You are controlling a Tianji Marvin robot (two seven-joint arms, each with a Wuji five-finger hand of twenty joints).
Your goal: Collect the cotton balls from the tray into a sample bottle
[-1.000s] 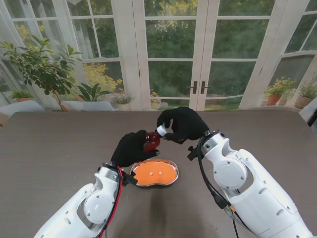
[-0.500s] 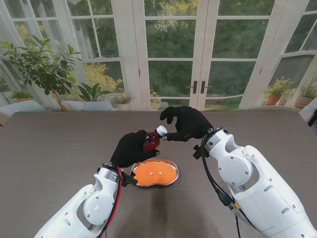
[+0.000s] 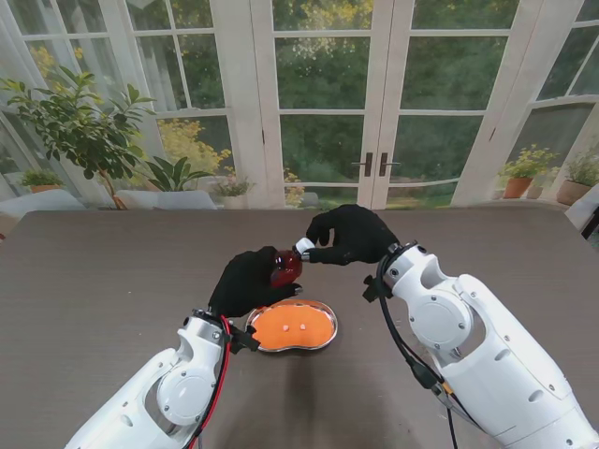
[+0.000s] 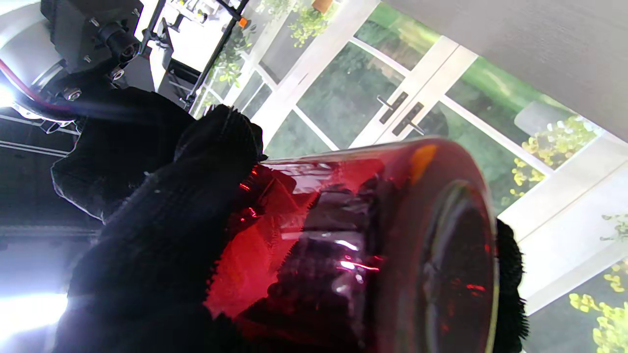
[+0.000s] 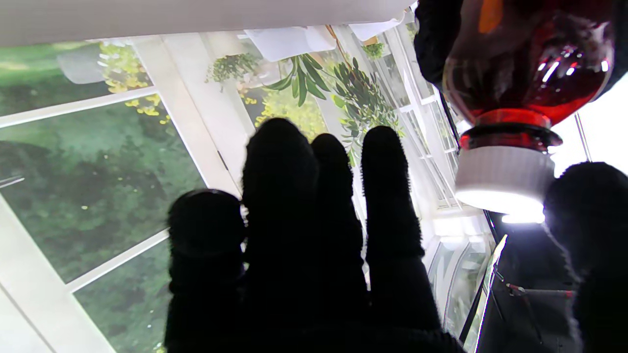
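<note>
Left hand (image 3: pixel 248 279) wrapped around a red bottle (image 3: pixel 285 267), lifted off the counter (image 3: pixel 112 271) and tilted, white cap (image 3: pixel 304 248) pointing toward the counter's far edge and to the right. From the left wrist, black glove fingers (image 4: pixel 162 230) pressed against the red glass (image 4: pixel 343 245). Right hand (image 3: pixel 351 234) at the cap, thumb and one finger seemingly pinching it, though from the right wrist the remaining fingers (image 5: pixel 294 220) stretched out loose and the thumb (image 5: pixel 588 206) just beside the cap (image 5: pixel 505 176), contact not certain. Nearer to me than the bottle, toward the near edge around the counter's middle, a metal tray (image 3: pixel 325 339) with orange lining, two small white cotton balls (image 3: pixel 293 326) lying inside, slightly apart.
</note>
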